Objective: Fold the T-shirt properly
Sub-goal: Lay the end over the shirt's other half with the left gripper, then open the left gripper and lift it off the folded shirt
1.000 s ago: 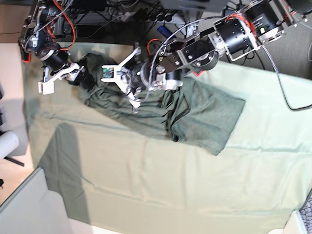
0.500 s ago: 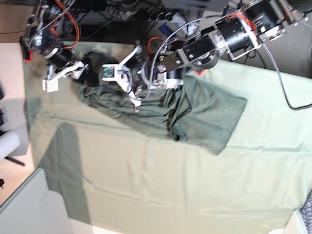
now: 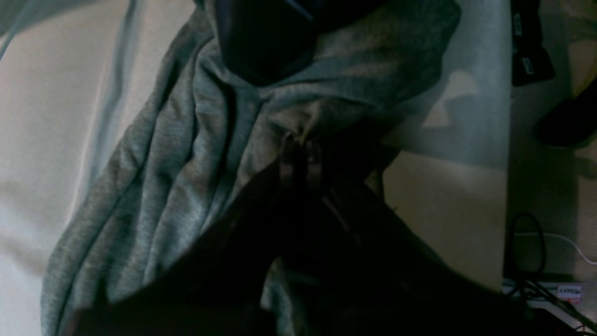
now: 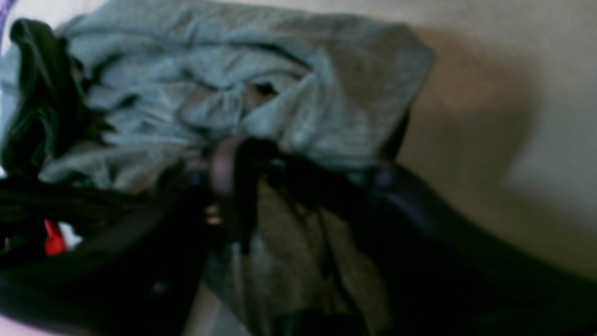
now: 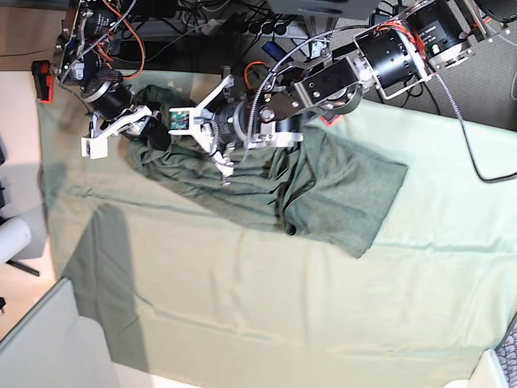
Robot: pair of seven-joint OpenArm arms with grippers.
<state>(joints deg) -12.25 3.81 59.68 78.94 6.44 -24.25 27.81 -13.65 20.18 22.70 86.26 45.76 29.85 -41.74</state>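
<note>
T-shirt (image 5: 323, 190) bunched at far side of tabletop (image 5: 283, 323). Left tool (image 3: 298, 149) pinching shirt fold; right tool (image 5: 129, 128) at crumpled far corner, jaw state unclear. Advice: secure both grips, pull apart evenly, flatten wrinkles before folding

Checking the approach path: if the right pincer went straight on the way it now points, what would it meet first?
Most likely the T-shirt: the right pincer points into the bunched fabric directly ahead, seemingly already at it. The view is blurred, so depth is uncertain.
</note>
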